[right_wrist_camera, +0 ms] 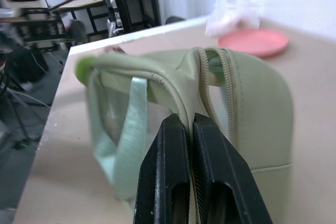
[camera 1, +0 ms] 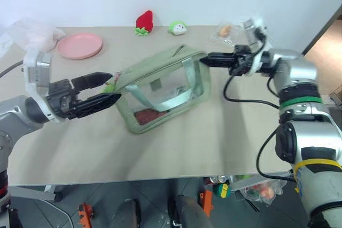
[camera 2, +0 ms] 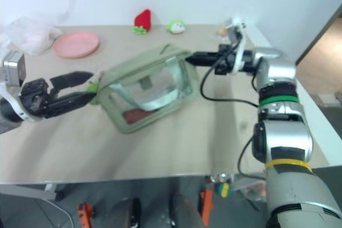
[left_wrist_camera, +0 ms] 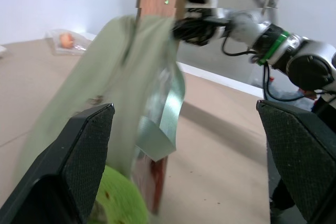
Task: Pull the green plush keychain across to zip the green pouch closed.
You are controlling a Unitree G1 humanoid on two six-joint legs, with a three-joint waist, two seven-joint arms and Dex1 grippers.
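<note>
- Pinching the right end of the boxy sage-green fabric pouch with clear window sides (camera 1: pixel 160 86), the right gripper (camera 1: pixel 209 59) has its black fingers clamped tight on the fabric beside the zipper
- left gripper (camera 1: pixel 104 90) spread wide at the pouch's left end; small lime-green plush keychain (camera 1: pixel 110 85) sits between its fingers, ungrasped
- zipper looks open at the right end; pull apparently already made

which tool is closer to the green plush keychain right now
Left. The left tool stands open around the green plush keychain at one end of the green pouch; the right tool is shut on the pouch's opposite end.
</note>
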